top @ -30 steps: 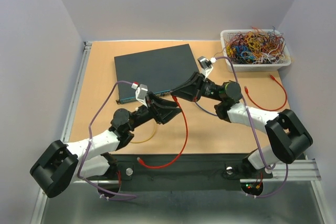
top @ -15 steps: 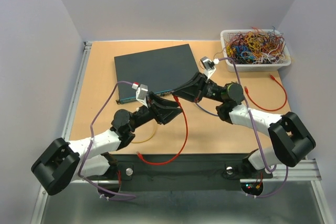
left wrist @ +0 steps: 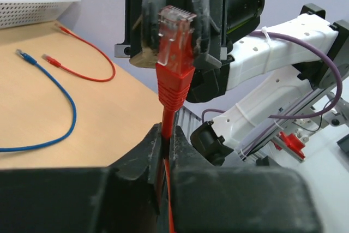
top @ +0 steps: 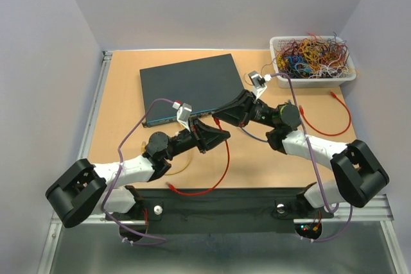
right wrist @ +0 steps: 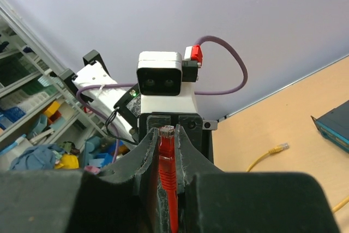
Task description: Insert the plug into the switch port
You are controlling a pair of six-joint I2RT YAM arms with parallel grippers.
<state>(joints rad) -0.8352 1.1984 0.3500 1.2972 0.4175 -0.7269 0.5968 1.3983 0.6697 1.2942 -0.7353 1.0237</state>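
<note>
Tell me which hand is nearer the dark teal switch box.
Right. The right hand is in the air, clear of the switch box, pinching the red plug; the left hand sits just behind it, toward the arm bases, clamped on the red cable.

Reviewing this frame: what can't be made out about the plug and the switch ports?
- Switch ports: top view, too small; left gripper and right gripper cover part of that face.
- Switch: right wrist view, only a corner, cut by the edge.
- Red plug on its red cable: top view, mostly hidden between the grippers.
</note>
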